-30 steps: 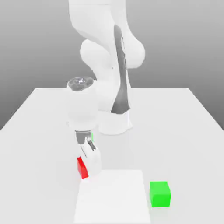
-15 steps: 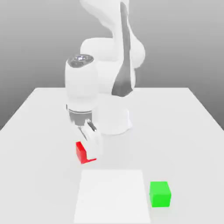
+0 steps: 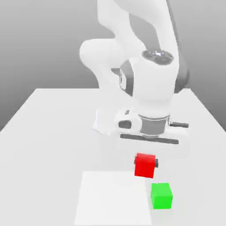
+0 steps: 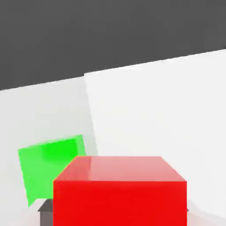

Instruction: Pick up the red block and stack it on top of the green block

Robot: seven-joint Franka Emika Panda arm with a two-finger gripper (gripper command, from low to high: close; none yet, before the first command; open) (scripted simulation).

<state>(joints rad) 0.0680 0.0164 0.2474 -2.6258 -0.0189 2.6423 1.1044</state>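
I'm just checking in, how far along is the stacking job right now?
Done: the gripper has the red block clamped and lifted off the table. In hand: carrying it near the green block. Left: centre it above the green block, lower, release.

The worktop (image 3: 48,132) is a plain white slab with straight edges, its far edge running across behind the robot's base (image 3: 106,126), which stands on it midway along that far side. A paler white square patch (image 3: 110,198) lies flat near the middle of the near edge. The green block (image 3: 161,195) sits on the bare worktop just beside that patch's edge, on the exterior view's right, close to the near edge and well clear of the corners. In the hand view the green block (image 4: 50,170) likewise rests on the worktop next to the patch (image 4: 159,114).
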